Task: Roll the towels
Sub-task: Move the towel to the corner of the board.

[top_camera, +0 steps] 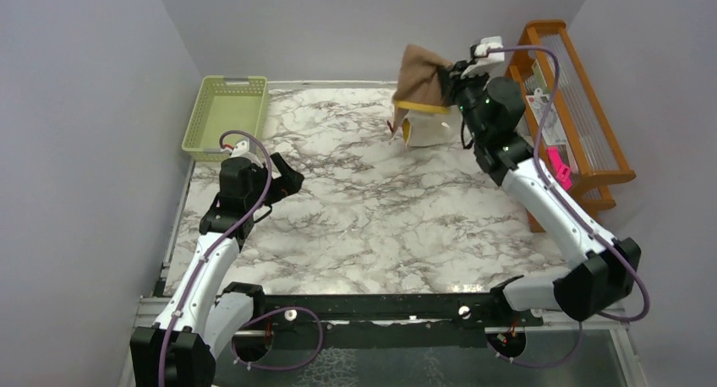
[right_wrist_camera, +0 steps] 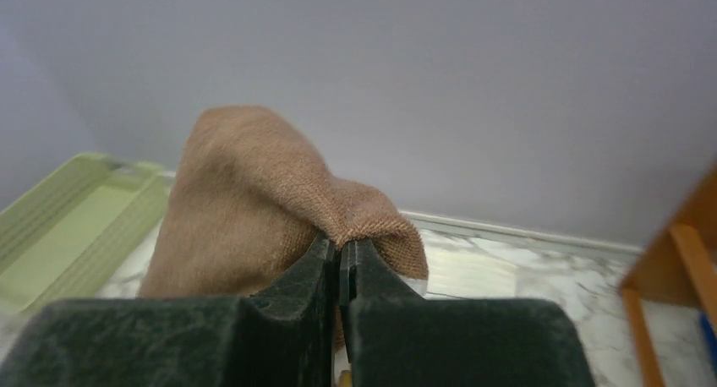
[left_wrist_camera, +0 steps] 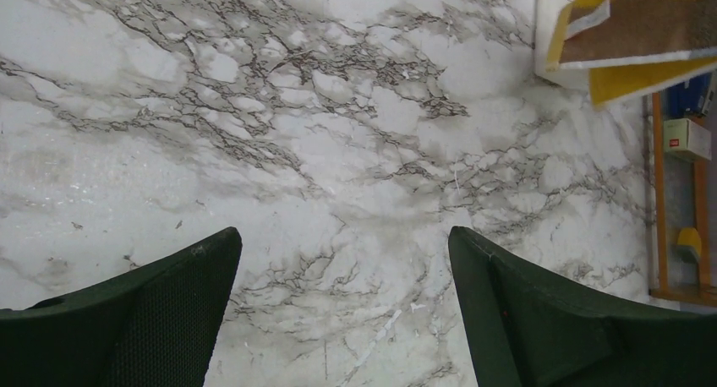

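Desk: white marble-patterned desk (top_camera: 363,218), broad bare middle.
Right tool (right_wrist_camera: 340,260): clamped on the brown cloth towel with mustard-yellow border (top_camera: 421,79), lifted at the far edge, beside the orange wooden rack (top_camera: 583,117).
Left tool (left_wrist_camera: 342,260): jaws spread wide, holding nothing, near the light-green plastic basket (top_camera: 224,117).

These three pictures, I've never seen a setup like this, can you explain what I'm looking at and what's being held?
Two robot arms stand at the near edge of a marble table. The top picture looks down from above and behind them; the other two come from cameras on each wrist. The right gripper is shut on the brown towel, lifting it at the far side. A cream-white towel lies beneath. The left gripper is open over bare marble, holding nothing. A green basket sits far left, a wooden rack on the right.
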`<state>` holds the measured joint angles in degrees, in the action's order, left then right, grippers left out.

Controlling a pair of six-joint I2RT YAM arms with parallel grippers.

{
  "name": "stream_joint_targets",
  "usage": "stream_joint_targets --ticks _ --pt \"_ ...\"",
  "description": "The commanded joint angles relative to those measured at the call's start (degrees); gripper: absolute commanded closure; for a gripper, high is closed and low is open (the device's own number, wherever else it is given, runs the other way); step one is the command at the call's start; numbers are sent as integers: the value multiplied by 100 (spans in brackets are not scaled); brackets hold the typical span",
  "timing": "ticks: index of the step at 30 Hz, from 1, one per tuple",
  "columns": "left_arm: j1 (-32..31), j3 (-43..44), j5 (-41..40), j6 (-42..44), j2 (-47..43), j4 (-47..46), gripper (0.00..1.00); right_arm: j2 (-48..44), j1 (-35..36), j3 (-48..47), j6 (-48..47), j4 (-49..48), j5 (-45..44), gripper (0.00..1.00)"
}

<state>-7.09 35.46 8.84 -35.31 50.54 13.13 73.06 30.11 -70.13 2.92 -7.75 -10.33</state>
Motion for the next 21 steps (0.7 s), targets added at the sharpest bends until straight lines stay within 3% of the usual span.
stream_joint_targets --ticks 1,3,4,6,7,8,14,21 --pt "-17 66 309 -39 -75 -203 4 1051 -1359 -482 644 -77 510 99" --pt "-19 61 394 -42 -87 -203 4 1563 -1438 -688 571 -141 407 99" --pt "-27 51 437 -31 -87 -199 4 1857 -1445 -894 521 -12 256 89" --pt "-50 57 524 -17 -54 -197 4 2482 -1461 -1513 500 773 258 36" --pt "-66 57 572 -5 -43 -195 4 2756 -1471 -1770 536 1139 322 16" --pt "-69 57 587 0 -30 -182 4 2910 -1473 -1866 585 1322 403 2" --pt "-99 113 584 47 78 -147 4 2802 -1473 -1133 787 861 800 0" --pt "-108 178 715 14 407 -280 5 3649 -1473 -1603 283 1386 179 1"
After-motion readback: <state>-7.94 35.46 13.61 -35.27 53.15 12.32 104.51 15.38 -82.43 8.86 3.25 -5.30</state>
